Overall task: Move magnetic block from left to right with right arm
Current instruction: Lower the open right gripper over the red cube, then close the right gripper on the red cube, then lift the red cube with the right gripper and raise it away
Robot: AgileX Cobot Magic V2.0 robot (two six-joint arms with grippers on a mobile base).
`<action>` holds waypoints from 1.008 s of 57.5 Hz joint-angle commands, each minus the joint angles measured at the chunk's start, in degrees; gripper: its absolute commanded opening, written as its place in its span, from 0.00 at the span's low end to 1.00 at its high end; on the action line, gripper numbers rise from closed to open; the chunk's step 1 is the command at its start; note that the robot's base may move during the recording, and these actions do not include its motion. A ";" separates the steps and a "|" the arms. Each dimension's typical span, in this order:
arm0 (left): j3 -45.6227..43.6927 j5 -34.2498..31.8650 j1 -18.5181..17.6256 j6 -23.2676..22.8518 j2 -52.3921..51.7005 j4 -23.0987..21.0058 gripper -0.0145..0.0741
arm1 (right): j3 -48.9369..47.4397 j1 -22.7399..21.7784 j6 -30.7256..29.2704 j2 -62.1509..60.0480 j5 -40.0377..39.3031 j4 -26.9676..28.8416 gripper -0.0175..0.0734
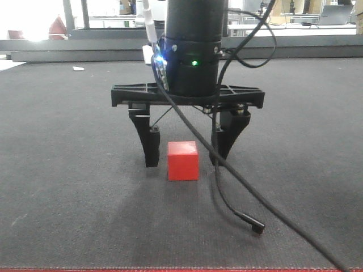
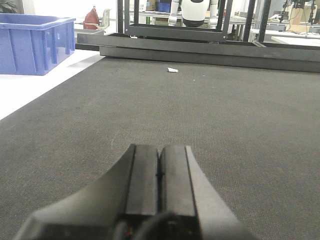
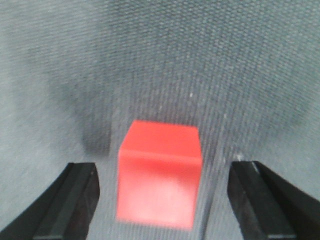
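The magnetic block (image 1: 183, 160) is a small red cube resting on the dark grey mat. My right gripper (image 1: 185, 148) hangs straight over it, open, one black finger on each side of the cube with a gap to both. Seen from the right wrist, the block (image 3: 159, 175) lies blurred between the two dark fingertips (image 3: 75, 200), touching neither. In the left wrist view my left gripper (image 2: 159, 177) is shut with its pads pressed together and nothing in them, well above the mat.
A black cable (image 1: 238, 198) trails from the right arm onto the mat, ending in a plug (image 1: 253, 224) in front of the block. A blue bin (image 2: 32, 42) stands off the mat's far left. A small white scrap (image 2: 172, 70) lies near the far rail.
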 commanded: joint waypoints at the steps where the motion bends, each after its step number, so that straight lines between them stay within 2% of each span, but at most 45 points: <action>1: 0.39 -4.49 -0.01 -0.41 -0.76 -0.15 0.02 | -1.91 0.10 -0.15 -2.25 -0.64 -0.25 0.88; 7: 0.39 -4.49 -0.01 -0.41 -0.76 -0.15 0.02 | -2.11 0.10 -0.15 -1.82 -0.74 -0.25 0.87; 11: 0.39 -4.49 -0.01 -0.41 -0.76 -0.15 0.02 | -2.15 0.10 -0.15 -1.49 -0.68 -0.25 0.83; 19: 0.39 -4.49 -0.01 -0.41 -0.76 -0.15 0.02 | -2.15 0.13 -0.15 -1.36 -1.03 -0.20 0.61; 25: 0.39 -4.49 -0.01 -0.41 -0.76 -0.15 0.02 | -2.75 0.13 -0.15 -1.41 -0.95 -0.20 0.51; 40: 0.39 -4.49 -0.01 -0.41 -0.76 -0.15 0.02 | -3.13 0.02 -1.78 -4.59 -0.29 -0.25 0.50; 48: 0.39 -4.49 -0.01 -0.41 -0.76 -0.15 0.02 | -0.85 -0.98 -9.03 -8.98 -1.16 -0.25 0.50; 58: 0.39 -4.49 -0.01 -0.41 -0.76 -0.15 0.02 | 8.20 -4.07 -18.02 -18.05 -6.02 -0.25 0.50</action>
